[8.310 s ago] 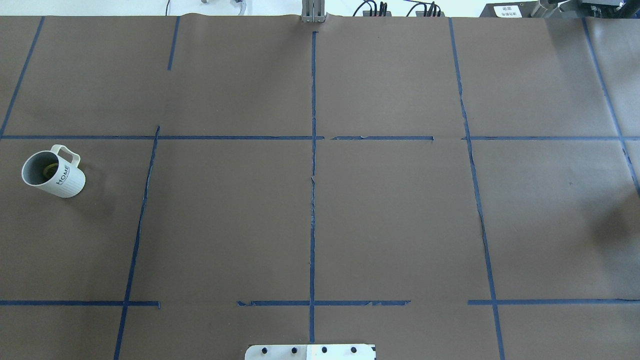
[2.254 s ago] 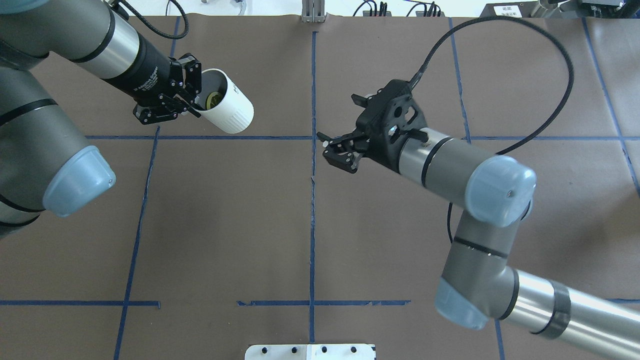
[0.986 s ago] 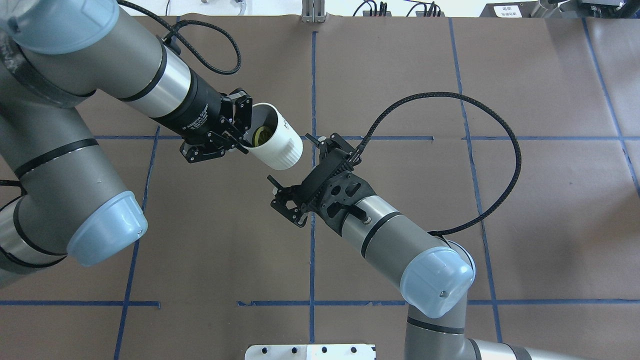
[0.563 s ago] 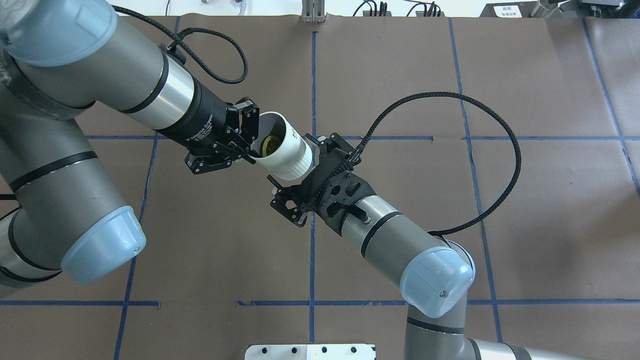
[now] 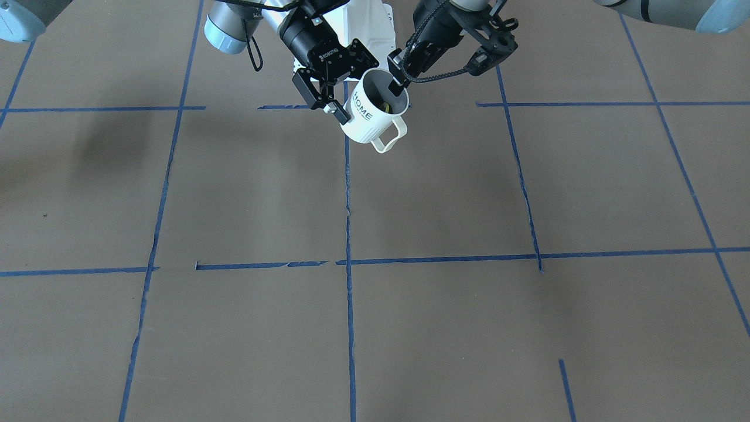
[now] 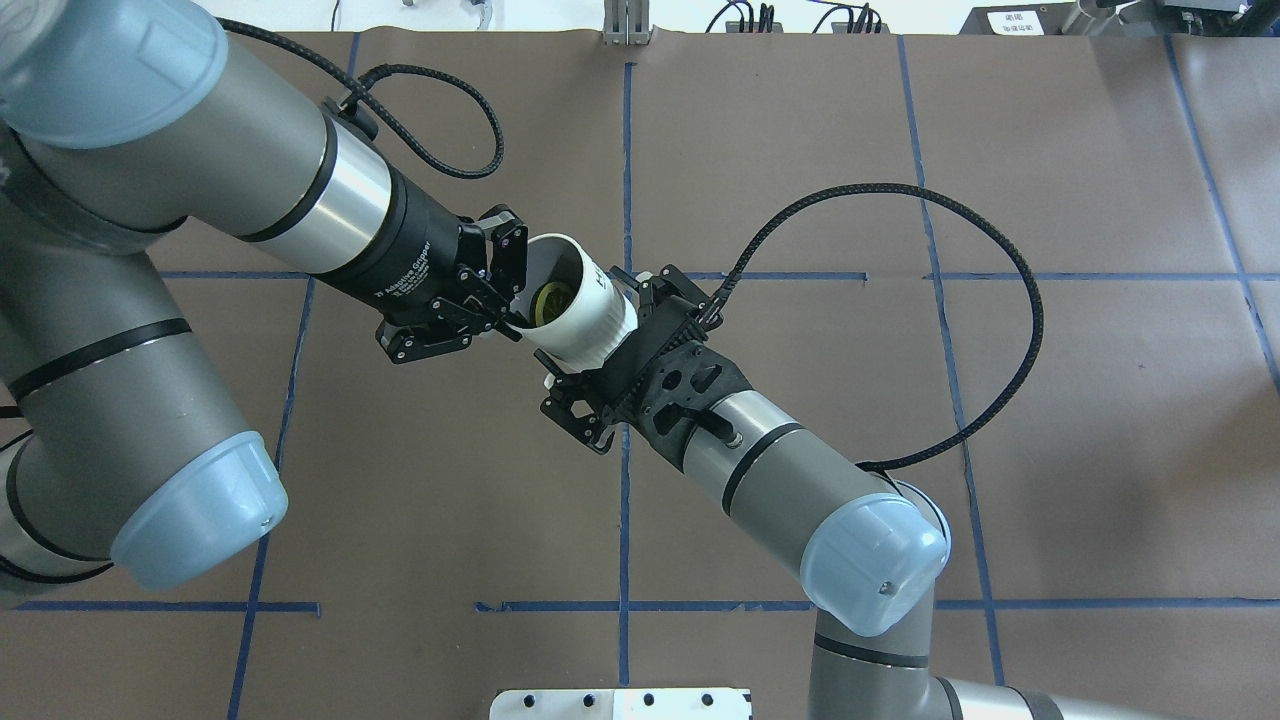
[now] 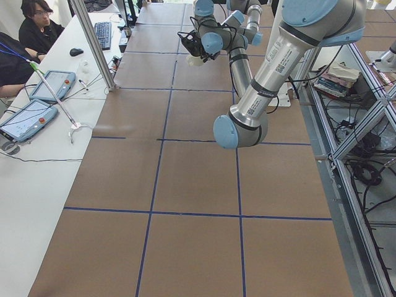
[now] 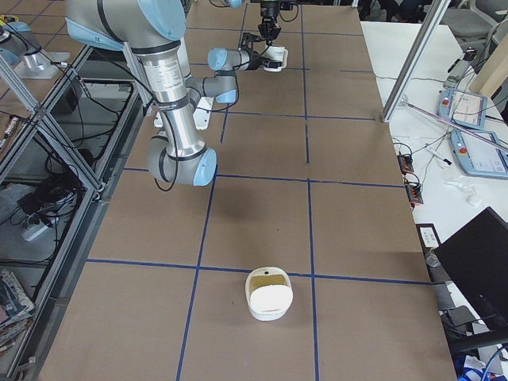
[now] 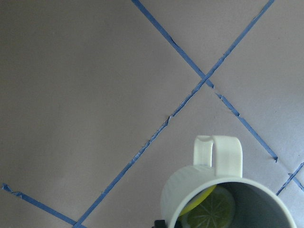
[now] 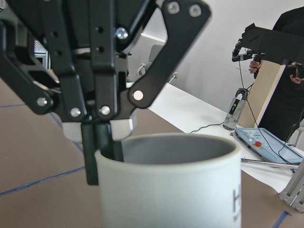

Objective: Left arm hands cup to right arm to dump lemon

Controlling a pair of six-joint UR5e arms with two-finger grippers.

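Observation:
The white ribbed "HOME" cup [image 6: 592,325] hangs tilted above the table's middle, with the yellow lemon [image 6: 550,298] inside. My left gripper [image 6: 513,320] is shut on the cup's rim, one finger inside. My right gripper [image 6: 590,332] is open, with its fingers on either side of the cup's base. The front view shows the cup [image 5: 369,120] with its handle towards that camera, and the left gripper [image 5: 398,79] at the rim. The left wrist view looks down on the cup [image 9: 190,190] and the lemon [image 9: 209,211]. The right wrist view shows the cup [image 10: 171,190] close up.
Brown paper with blue tape lines [image 6: 625,520] covers the table. A white tub [image 8: 270,294] stands near the table's end on my right side. Operators and tablets [image 7: 28,117] are at a side table beyond the far edge.
My left arm has carried the cup to the right, and its base now sits between the right gripper's open fingers. The right arm has stayed still over the last second.

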